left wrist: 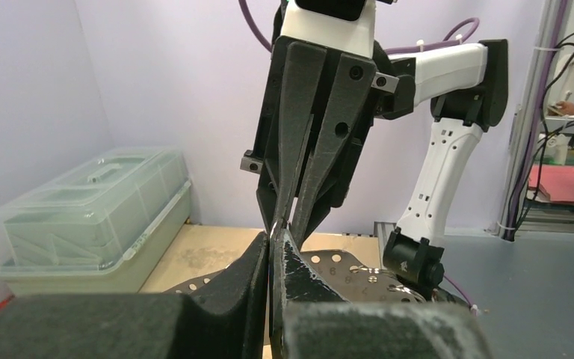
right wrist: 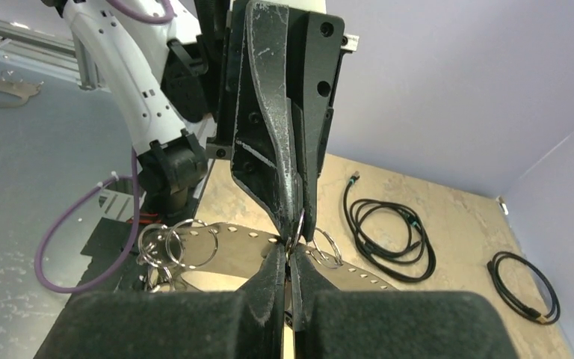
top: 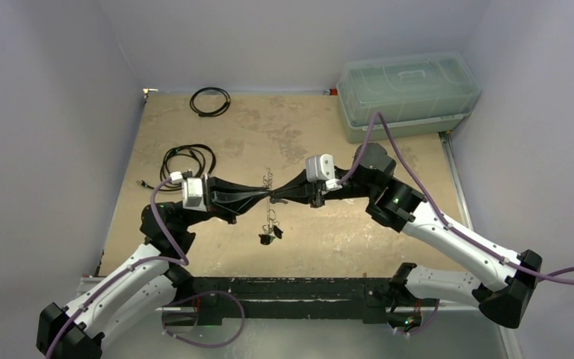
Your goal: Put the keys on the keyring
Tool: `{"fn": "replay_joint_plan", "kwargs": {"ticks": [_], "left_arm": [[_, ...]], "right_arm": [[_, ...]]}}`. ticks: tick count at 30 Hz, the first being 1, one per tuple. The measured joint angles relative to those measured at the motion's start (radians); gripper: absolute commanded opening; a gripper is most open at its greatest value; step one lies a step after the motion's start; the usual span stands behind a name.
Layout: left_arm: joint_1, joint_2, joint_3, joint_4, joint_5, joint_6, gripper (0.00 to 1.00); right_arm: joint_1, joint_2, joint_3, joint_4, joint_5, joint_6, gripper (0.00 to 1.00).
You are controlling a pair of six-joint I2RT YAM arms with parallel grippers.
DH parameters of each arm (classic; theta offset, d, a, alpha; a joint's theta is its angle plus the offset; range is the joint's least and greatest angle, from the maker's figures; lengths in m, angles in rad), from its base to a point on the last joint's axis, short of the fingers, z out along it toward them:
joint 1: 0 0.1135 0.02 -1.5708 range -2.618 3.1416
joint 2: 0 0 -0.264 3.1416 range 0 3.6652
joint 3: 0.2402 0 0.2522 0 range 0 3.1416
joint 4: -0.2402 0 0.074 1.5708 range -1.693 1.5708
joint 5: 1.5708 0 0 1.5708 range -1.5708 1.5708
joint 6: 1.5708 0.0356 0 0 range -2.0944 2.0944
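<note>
The keyring is a flat silver oval strip with small holes, held off the table between both grippers and seen edge-on from above. It also shows in the left wrist view and the right wrist view. My left gripper and right gripper meet tip to tip, both shut at one spot on the strip. A small split ring stands between the left fingers there. Keys with dark heads hang from its near end on split rings.
A clear lidded plastic box stands at the back right. A thin black cable loop lies at the back, a black coiled cord bundle at the left. A black rail runs along the near edge.
</note>
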Motion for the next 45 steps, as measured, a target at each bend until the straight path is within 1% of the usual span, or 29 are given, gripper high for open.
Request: {"fn": "replay_joint_plan", "kwargs": {"ticks": [2,3,5,6,7,10,12,16,19,21,24,28,33,37,40,42,45], "left_arm": [[0.000,-0.015,0.013,-0.064,-0.013,0.026,0.37],[0.000,-0.027,0.037,-0.135,-0.025,0.052,0.49],[0.000,-0.049,0.101,-0.292,-0.051,0.115,0.60],[0.000,-0.060,0.143,-0.375,-0.066,0.150,0.63],[0.000,-0.070,0.187,-0.457,-0.084,0.187,0.64],[0.000,-0.087,0.326,-0.679,-0.140,0.300,0.64],[0.000,-0.087,0.422,-0.818,-0.188,0.370,0.62],[-0.001,-0.045,0.560,-1.018,-0.291,0.464,0.62],[-0.001,-0.004,0.589,-1.117,-0.332,0.492,0.71],[-0.001,0.017,0.588,-1.162,-0.330,0.496,0.74],[-0.001,0.043,0.569,-1.173,-0.293,0.494,0.76],[-0.001,0.079,0.551,-1.172,-0.231,0.502,0.73],[-0.001,0.148,0.532,-1.156,-0.184,0.565,0.71],[-0.001,0.185,0.496,-1.157,-0.156,0.619,0.67],[-0.001,0.205,0.486,-1.156,-0.150,0.654,0.61],[-0.001,0.205,0.475,-1.152,-0.146,0.674,0.54],[-0.001,0.205,0.467,-1.150,-0.134,0.695,0.48]], "right_arm": [[-0.001,0.005,0.003,-0.010,0.005,-0.002,0.00],[-0.001,0.011,0.009,-0.018,0.006,-0.005,0.00],[0.000,0.036,0.042,-0.060,0.022,-0.021,0.00],[0.001,0.050,0.060,-0.086,0.029,-0.031,0.00],[0.002,0.060,0.076,-0.108,0.037,-0.039,0.00],[0.002,0.098,0.137,-0.194,0.081,-0.071,0.00],[0.002,0.117,0.169,-0.240,0.117,-0.089,0.00],[0.002,0.137,0.214,-0.318,0.237,-0.099,0.00],[0.002,0.160,0.242,-0.341,0.325,-0.089,0.00],[0.002,0.170,0.248,-0.348,0.372,-0.077,0.00],[0.002,0.189,0.256,-0.375,0.432,-0.054,0.00],[0.002,0.218,0.272,-0.407,0.477,-0.025,0.00],[0.002,0.235,0.281,-0.447,0.497,0.012,0.00],[0.002,0.225,0.280,-0.459,0.486,0.026,0.00],[0.002,0.204,0.279,-0.472,0.459,0.029,0.00],[0.003,0.185,0.278,-0.481,0.435,0.030,0.00],[0.004,0.160,0.274,-0.488,0.391,0.029,0.00]]}}
